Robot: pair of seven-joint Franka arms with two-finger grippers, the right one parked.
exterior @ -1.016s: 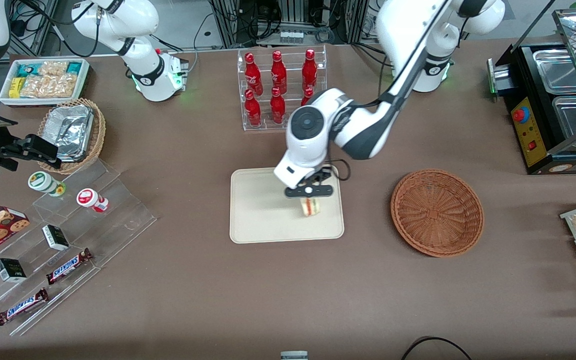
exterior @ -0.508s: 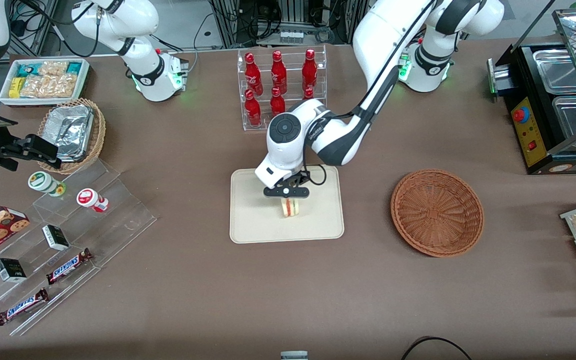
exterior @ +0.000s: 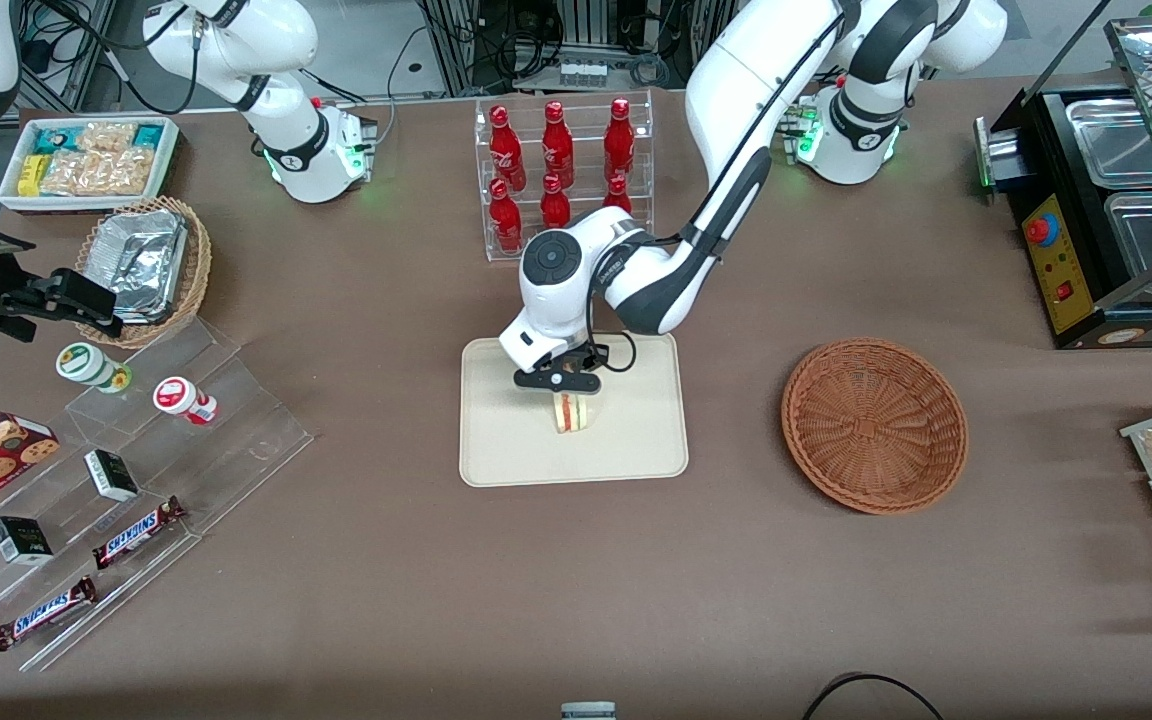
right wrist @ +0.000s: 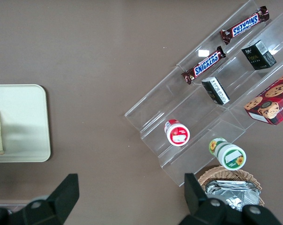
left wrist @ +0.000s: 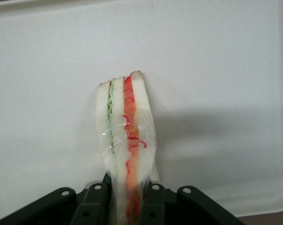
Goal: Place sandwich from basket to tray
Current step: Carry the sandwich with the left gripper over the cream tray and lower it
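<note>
- Over the last second the gripper has carried the sandwich from the tray's edge nearest the basket to a spot over the tray's middle — and it now sits lower than before.
- The basket, well apart toward the working arm's end of the table, holds nothing, so the pick-up is done; what remains, as I judge it, is only the set-down and release.
- In the wrist view the fingers are closed on the sandwich, one on each bread face, gripping its wide end; the wedge hangs straight down from between them with its narrow tip farthest from the fingers.
- Below that tip lies bare cream tray, with the wedge's shadow just beside it — whether the tip already touches the surface I cannot tell.
- The left arm reaches in from its base past the rack of red bottles, elbow bent, the wrist turned so the fingers point down at the tray.
- The sandwich looks upright rather than tilted, so once let go it will probably tip onto a flat face.
</note>
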